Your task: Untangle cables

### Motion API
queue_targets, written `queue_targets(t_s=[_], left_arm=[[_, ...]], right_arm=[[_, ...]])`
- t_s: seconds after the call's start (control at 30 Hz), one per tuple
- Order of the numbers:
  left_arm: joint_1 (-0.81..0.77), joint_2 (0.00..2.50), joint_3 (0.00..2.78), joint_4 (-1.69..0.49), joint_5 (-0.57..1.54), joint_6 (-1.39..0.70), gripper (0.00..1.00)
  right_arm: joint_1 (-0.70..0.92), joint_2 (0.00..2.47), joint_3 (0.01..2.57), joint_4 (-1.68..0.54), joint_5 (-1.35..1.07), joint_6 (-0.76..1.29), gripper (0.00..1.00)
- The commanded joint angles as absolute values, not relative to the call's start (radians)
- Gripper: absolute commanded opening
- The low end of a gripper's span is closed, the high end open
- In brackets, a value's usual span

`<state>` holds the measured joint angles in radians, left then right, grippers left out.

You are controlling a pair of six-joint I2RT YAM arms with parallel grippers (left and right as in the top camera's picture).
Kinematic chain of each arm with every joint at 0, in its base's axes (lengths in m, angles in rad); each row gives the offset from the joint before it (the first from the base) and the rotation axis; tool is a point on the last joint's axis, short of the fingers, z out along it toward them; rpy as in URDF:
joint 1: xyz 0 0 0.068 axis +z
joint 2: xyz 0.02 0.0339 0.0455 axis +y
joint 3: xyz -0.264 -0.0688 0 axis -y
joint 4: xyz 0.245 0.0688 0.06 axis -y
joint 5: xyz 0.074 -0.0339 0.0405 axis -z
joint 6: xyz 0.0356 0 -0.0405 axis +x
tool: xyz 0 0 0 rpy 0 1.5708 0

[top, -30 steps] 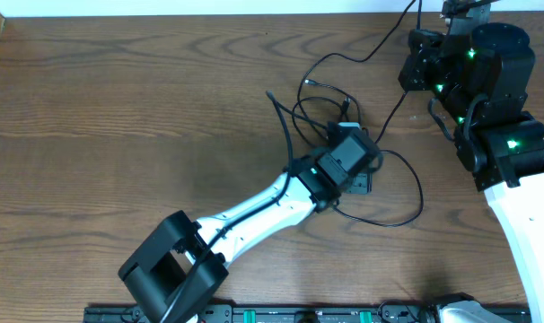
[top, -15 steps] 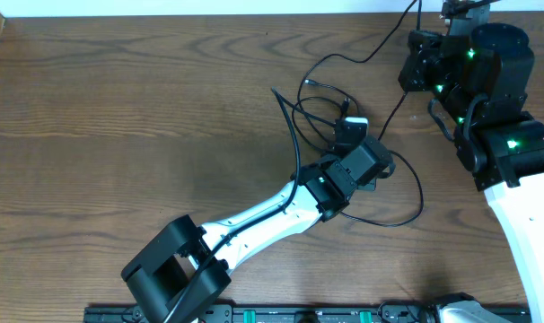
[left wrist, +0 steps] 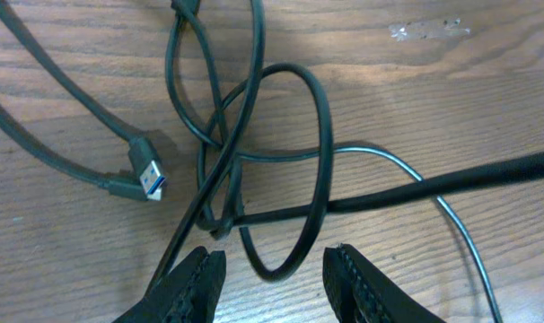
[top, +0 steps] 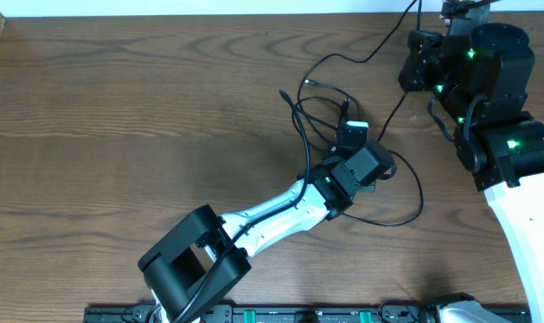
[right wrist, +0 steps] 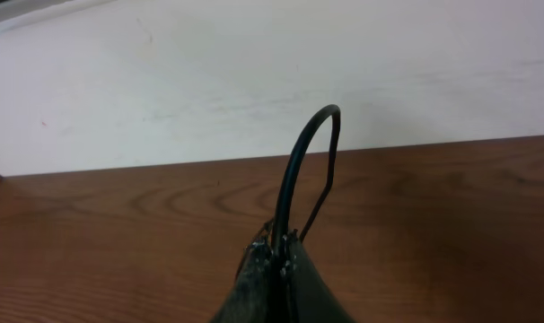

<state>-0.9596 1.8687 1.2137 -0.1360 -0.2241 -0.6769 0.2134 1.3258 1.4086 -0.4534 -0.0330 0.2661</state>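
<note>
Brown wood-grain table [top: 119,135] seen from above, with two robot arms reaching over a loose bundle of thin black cables [left wrist: 327,152]. The bundle lies right of the table's centre, its loops spreading over the wood between the two arms.

The left gripper [left wrist: 272,276], at the end of a white and black arm that stretches up from the near edge, sits directly over the bundle. In its wrist view the two black fingers stand apart. The rounded bottom of one cable loop lies in the gap between them, hanging above the table. Several strands cross and twist just above that loop. A thicker black strand runs off to the right, and a finer one arcs towards the lower right. To the left lies a black USB plug with a blue insert [left wrist: 146,177], apart from the knot.

The right gripper [right wrist: 276,244] is at the far right corner of the table. Its fingers are pressed together on a black cord [right wrist: 292,170], which arches up out of the tips and bends back down towards the wood. Behind it is a plain white wall [right wrist: 254,72].
</note>
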Motion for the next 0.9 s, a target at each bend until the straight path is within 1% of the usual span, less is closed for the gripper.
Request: queue_targets(t_s=[0.0,0.43,0.63,0.87], left_arm=[[-0.961,1.876,1.201,-0.12,-0.253,-0.67,0.41],[-0.961,1.883,1.201,-0.089,-0.308,-0.67,0.4],[-0.961,1.918,1.201,-0.065,-0.302,-0.67,0.25],[-0.961,1.938,1.201,-0.065,-0.297,-0.678,0.25]], right_arm=[[0.208,1.322,1.414,-0.458,-0.029,0.25,0.01],[0.208,1.322,1.414,-0.462,-0.029,0.254,0.01],[0.208,1.322,1.414,-0.461,-0.029,0.257,0.01],[0.208,1.322,1.414,-0.463,-0.029,0.257,0.01]])
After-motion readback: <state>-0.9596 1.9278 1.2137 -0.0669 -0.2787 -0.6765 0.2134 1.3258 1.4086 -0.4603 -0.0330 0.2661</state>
